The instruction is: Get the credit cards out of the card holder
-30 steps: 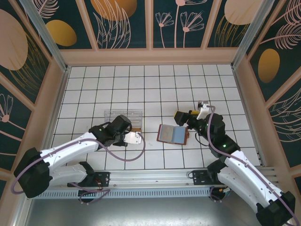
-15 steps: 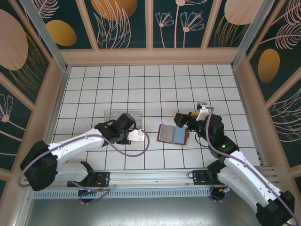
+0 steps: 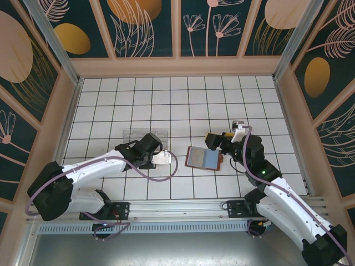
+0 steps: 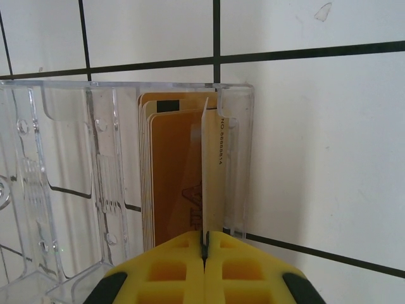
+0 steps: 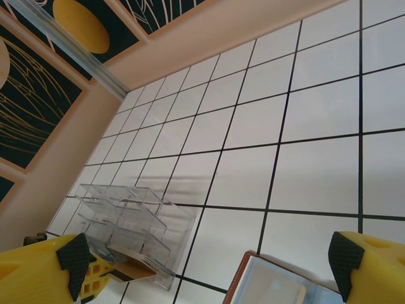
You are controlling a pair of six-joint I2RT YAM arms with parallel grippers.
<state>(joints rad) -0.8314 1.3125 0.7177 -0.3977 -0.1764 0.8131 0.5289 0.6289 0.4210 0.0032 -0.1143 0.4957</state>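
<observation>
- We see the card holder [image 3: 204,158] lying open on the white tiled surface [image 3: 183,100], blue-grey inside up.
- Right gripper [image 3: 213,138] hangs over the card holder's far edge, fingers spread wide with nothing between them.
- Clear box [image 3: 145,134] lies left of the card holder, apart from it.
- Left gripper [image 4: 204,246] is at the box end nearest the card holder, pinching a card [image 4: 212,164] edge-on.
- We see that card standing in the box compartment nearest the card holder, just beside a stack of cards [image 4: 168,190].
</observation>
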